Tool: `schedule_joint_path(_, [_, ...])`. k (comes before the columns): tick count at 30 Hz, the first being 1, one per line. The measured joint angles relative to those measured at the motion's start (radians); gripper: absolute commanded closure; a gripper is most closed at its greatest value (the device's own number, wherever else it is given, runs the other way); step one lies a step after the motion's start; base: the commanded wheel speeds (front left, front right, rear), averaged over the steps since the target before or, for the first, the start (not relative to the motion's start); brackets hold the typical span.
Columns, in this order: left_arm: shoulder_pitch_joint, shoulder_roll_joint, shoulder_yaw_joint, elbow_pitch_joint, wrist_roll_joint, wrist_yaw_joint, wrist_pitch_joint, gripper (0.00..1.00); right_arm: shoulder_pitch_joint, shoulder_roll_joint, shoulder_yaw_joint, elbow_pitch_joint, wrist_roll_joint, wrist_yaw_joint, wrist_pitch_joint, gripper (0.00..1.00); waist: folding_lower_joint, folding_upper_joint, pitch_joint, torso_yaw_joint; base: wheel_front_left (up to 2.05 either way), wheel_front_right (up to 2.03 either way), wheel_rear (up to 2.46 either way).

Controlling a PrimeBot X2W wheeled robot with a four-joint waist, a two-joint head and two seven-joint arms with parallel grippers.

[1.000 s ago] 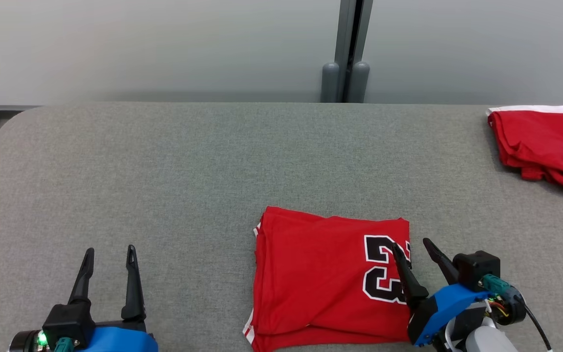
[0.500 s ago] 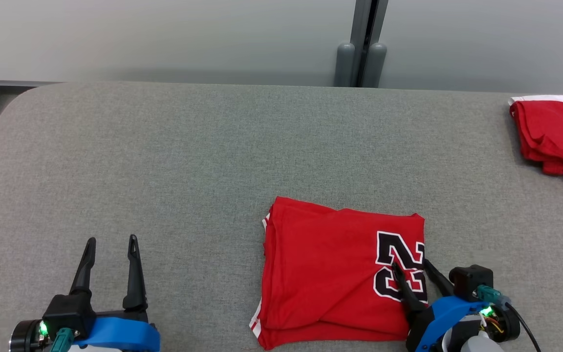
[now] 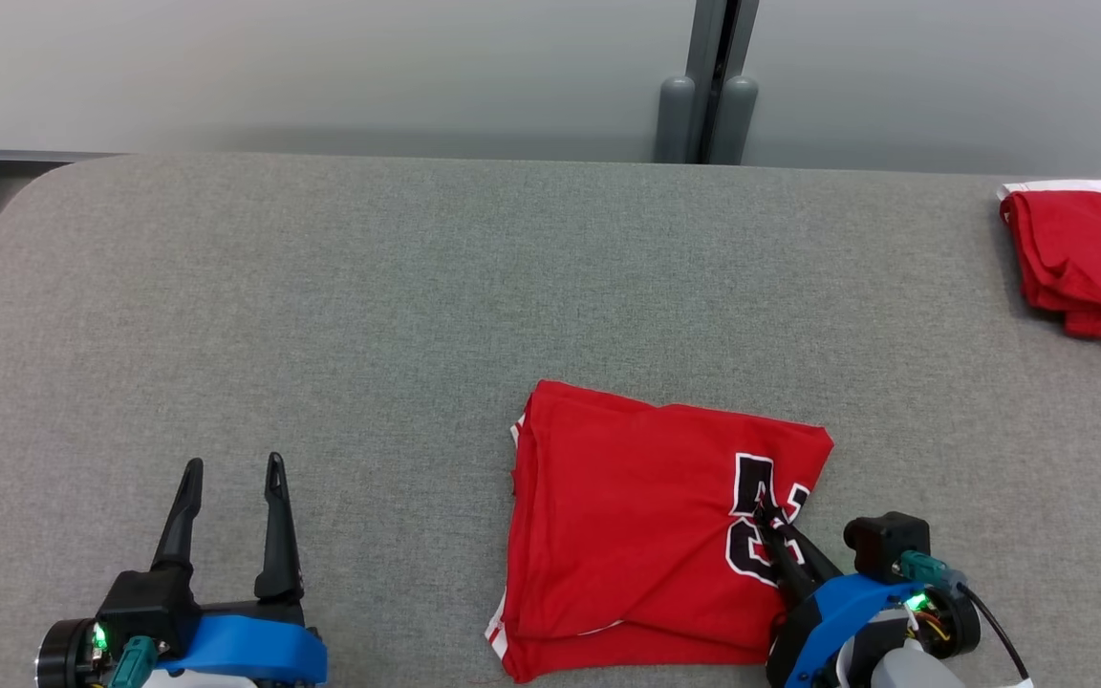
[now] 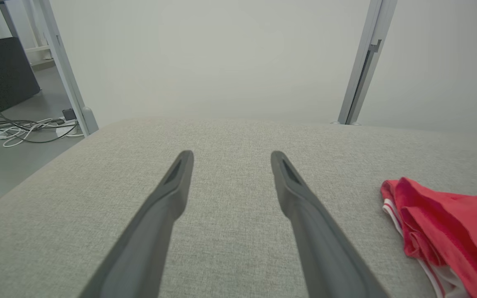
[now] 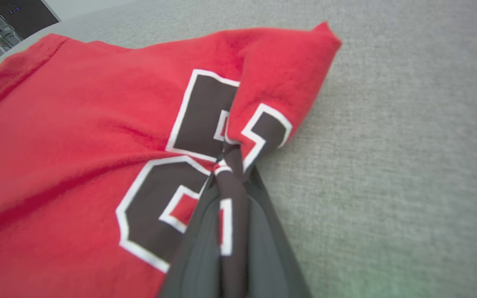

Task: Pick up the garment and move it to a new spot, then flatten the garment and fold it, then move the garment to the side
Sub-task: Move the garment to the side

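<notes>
A folded red garment (image 3: pixel 627 535) with a black and white number lies on the grey table, near its front edge and right of centre. My right gripper (image 3: pixel 768 516) is shut on the garment's right edge, pinching the fabric at the number (image 5: pixel 230 159), which bunches up between the fingers. The same garment's left folded edge (image 4: pixel 437 231) shows at the right of the left wrist view. My left gripper (image 3: pixel 230 468) stands open over bare table at the lower left, well apart from the garment, its fingers (image 4: pixel 172 194) with nothing between them.
A second red cloth (image 3: pixel 1090 258) with a white band lies at the table's (image 3: pixel 369 287) far right edge. A grey post (image 3: pixel 708 86) stands behind the table against the pale wall. Cables (image 4: pixel 19 130) lie on the floor off the table's left side.
The head camera shifted slightly. My right gripper moved in over the garment's right edge and shut on the fabric at the number, bunching it. The left gripper stays open.
</notes>
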Motion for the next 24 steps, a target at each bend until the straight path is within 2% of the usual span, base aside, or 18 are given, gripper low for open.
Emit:
schedule_joint_path(4, [0.000,-0.002,0.002,-0.006,-0.001,0.005,0.000,0.00,-0.026,0.001,-0.054,0.010,-0.049,0.001,-0.010,1.00,0.0000,0.0000,0.003,-0.006,0.00,0.00,0.00])
schedule_joint_path(12, [-0.009,-0.002,0.005,-0.021,-0.003,-0.007,0.000,0.00,-0.056,-0.055,-0.152,-0.037,-0.102,0.001,-0.015,1.00,0.0001,0.0001,0.027,-0.059,0.00,0.00,0.00])
schedule_joint_path(24, [-0.071,0.015,0.004,-0.046,0.019,-0.026,0.000,0.00,-0.042,-0.094,-0.256,-0.140,-0.119,0.000,-0.016,1.00,0.0002,0.0002,0.126,-0.251,0.00,0.00,0.00])
